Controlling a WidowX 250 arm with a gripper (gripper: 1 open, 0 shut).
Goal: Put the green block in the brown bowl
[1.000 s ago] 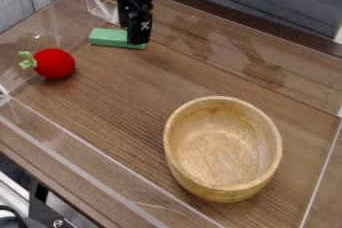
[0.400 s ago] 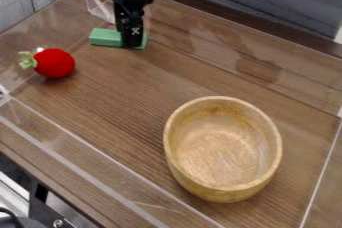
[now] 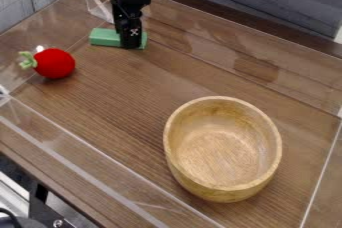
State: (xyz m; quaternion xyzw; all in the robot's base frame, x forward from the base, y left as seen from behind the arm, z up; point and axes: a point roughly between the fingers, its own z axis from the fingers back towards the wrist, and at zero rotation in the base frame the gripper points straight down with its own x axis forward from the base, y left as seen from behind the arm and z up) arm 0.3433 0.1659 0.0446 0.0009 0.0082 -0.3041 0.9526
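The green block (image 3: 104, 38) lies flat on the wooden table (image 3: 147, 92) at the upper left. My black gripper (image 3: 128, 40) points straight down over the block's right end, low at the table, its fingers open and standing around that end. The part of the block under the fingers is hidden. The brown bowl (image 3: 223, 148) sits empty at the lower right, well apart from the gripper.
A red round fruit with a green stem (image 3: 51, 63) rests at the left edge. A clear low wall (image 3: 80, 162) borders the table's front and sides. Grey planks rise behind the table.
The gripper has shifted a little to the left and lower, settling over the block's right end. The block, fruit and bowl have not moved.
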